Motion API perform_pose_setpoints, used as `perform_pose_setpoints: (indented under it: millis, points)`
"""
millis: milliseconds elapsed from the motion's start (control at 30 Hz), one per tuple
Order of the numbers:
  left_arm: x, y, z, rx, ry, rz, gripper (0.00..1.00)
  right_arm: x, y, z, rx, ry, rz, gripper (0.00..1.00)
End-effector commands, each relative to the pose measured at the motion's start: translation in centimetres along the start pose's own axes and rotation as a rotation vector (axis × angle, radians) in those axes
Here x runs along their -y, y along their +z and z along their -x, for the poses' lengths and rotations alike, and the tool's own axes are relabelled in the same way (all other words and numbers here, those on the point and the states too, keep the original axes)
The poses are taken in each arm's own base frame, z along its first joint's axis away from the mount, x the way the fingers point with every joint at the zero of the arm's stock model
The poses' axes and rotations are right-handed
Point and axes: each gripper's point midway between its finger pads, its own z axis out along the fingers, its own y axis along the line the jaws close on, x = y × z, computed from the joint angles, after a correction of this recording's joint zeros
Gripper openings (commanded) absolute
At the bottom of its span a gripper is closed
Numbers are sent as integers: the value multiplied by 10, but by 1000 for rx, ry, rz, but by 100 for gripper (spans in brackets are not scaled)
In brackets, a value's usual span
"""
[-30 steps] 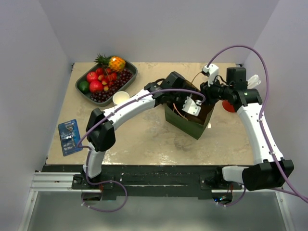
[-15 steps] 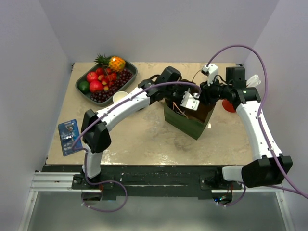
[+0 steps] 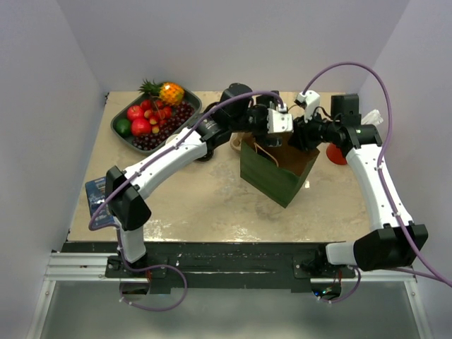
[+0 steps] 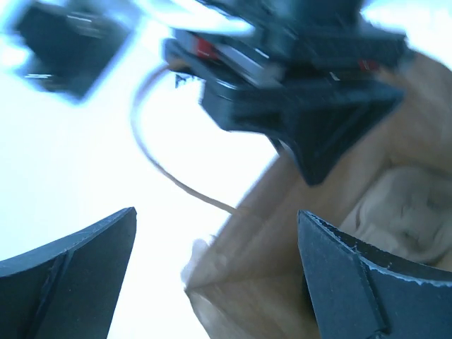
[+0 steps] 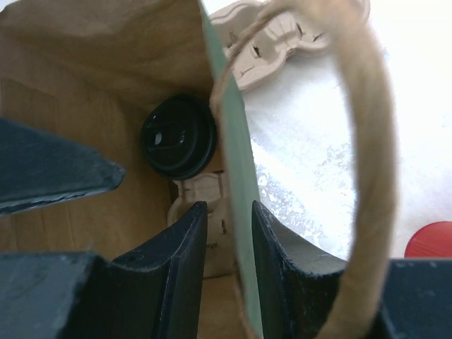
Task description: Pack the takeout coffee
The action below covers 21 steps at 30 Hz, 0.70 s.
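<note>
A green paper bag (image 3: 272, 180) stands open near the middle of the counter (image 3: 212, 205), its kraft-brown inside facing up. Both arms meet over its far rim.

The right fingers (image 5: 176, 247) stand narrow, pinching the bag's wall at the rim, one finger inside the bag and the other outside, with the green edge of the paper running up between them. One of the bag's twine handles (image 5: 367, 141) loops across the right wrist view, just outside that wall.

The left fingers (image 4: 85, 261) are spread wide and hold nothing. They hang above the bag's mouth at its far left corner, facing the right arm's black fingers across the opening.

The takeout coffee cup (image 5: 178, 138) is down inside the bag, and only its round black lid shows. It sits against the inner wall, with a piece of moulded pulp carrier (image 5: 198, 194) just below it. Whether the cup is seated in that carrier cannot be told. More moulded pulp (image 5: 282, 35) lies on the counter just outside the bag.

A dark tray of fruit (image 3: 195, 107) sits at the counter's far left corner, a blue packet (image 3: 102, 201) lies at the left edge, and a red cup (image 3: 337, 157) stands to the right of the bag, partly hidden by the right arm.
</note>
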Motion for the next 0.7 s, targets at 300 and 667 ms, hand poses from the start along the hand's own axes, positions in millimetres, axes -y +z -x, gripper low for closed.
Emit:
perform_pose_setpoints:
  millis: [300,667]
  points:
    - [-67,-51,70,197,-206,281,100,4,-11,29,74,-3,-31,34]
    - [-84,-87,72,167,-292,388,100,2,-18,29,79,-14,-44,35]
